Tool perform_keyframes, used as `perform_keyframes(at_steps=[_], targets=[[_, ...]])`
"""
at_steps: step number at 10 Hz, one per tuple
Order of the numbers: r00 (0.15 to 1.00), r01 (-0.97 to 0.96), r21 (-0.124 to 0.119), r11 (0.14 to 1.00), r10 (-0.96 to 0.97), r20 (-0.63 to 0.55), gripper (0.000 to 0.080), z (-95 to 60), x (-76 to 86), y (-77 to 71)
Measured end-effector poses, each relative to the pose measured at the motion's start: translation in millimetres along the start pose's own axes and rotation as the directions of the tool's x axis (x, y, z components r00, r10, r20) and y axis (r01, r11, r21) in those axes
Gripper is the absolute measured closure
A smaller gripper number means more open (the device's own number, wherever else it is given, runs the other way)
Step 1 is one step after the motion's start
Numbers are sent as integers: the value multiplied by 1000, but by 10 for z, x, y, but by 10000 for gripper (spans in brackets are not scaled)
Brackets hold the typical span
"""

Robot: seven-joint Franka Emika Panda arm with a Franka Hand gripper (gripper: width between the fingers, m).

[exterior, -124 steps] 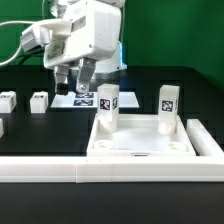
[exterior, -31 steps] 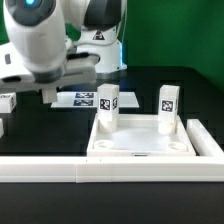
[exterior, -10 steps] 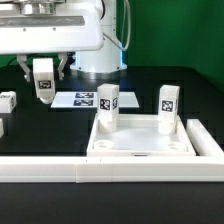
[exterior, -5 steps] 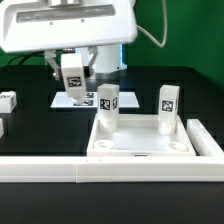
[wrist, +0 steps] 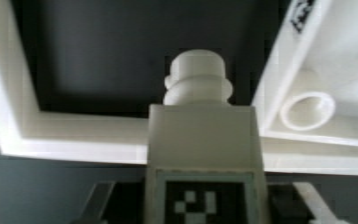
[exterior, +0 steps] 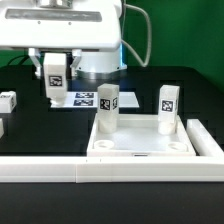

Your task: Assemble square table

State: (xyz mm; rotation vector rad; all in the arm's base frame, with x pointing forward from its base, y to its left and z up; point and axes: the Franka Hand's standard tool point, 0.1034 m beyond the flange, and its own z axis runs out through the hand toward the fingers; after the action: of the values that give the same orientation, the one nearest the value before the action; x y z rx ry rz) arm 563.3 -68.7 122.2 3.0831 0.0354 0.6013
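My gripper point(exterior: 55, 86) is shut on a white table leg point(exterior: 54, 76) with a black-and-white tag and holds it in the air, left of the square table top point(exterior: 143, 148). In the wrist view the leg point(wrist: 202, 130) stands between my fingers point(wrist: 119, 200), its threaded tip pointing away over the dark table. The top's rim and a round corner socket point(wrist: 307, 110) lie beside that tip. Two legs point(exterior: 108, 101) point(exterior: 168, 105) stand upright in the top's far corners. One loose leg point(exterior: 8, 101) lies at the exterior view's left.
The marker board point(exterior: 88, 99) lies flat behind the table top, under the arm. A long white border rail point(exterior: 90, 171) runs along the front edge. Another white part point(exterior: 2, 127) shows at the left margin. White rail edges point(wrist: 51, 135) frame the dark table in the wrist view.
The held leg swung a little to the right in the exterior view half a second ago and has now come back left. Several seconds ago this leg was still lying on the table at the left.
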Motion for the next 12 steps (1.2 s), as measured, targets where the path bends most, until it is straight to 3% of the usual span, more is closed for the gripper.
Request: perform_keyframes(at_steps=[3, 6, 10, 12], targets=[[995, -100, 49, 994, 101, -7, 512, 51, 186, -422], [980, -193, 71, 979, 196, -34, 512, 186, 275, -942], [980, -194, 64, 979, 197, -32, 512, 194, 261, -864], [980, -188, 63, 980, 192, -51, 512, 235, 257, -971]])
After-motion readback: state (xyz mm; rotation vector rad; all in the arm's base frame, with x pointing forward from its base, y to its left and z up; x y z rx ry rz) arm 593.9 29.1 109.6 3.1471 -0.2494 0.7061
